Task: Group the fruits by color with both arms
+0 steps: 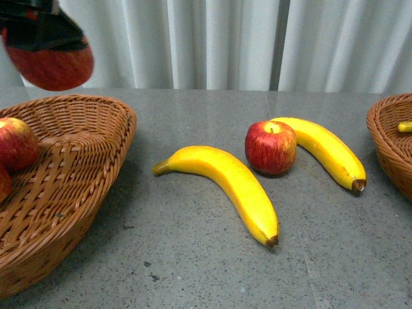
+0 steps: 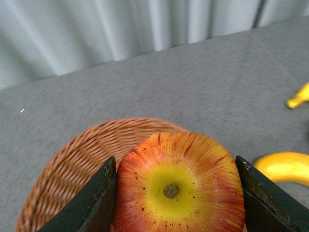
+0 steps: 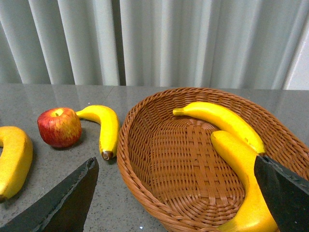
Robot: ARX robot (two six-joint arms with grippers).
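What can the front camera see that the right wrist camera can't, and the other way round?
Only the front camera shows the left basket with red apples in it, and a raised apple pinched in the left gripper. Only the right wrist camera shows the open right gripper and two basket bananas lying inside the right basket. Both show the table apple beside two loose bananas on the grey table, and the curtain behind.

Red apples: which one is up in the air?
The red apple in the left hand, above the wicker basket; the others lie in it or on the grey table.
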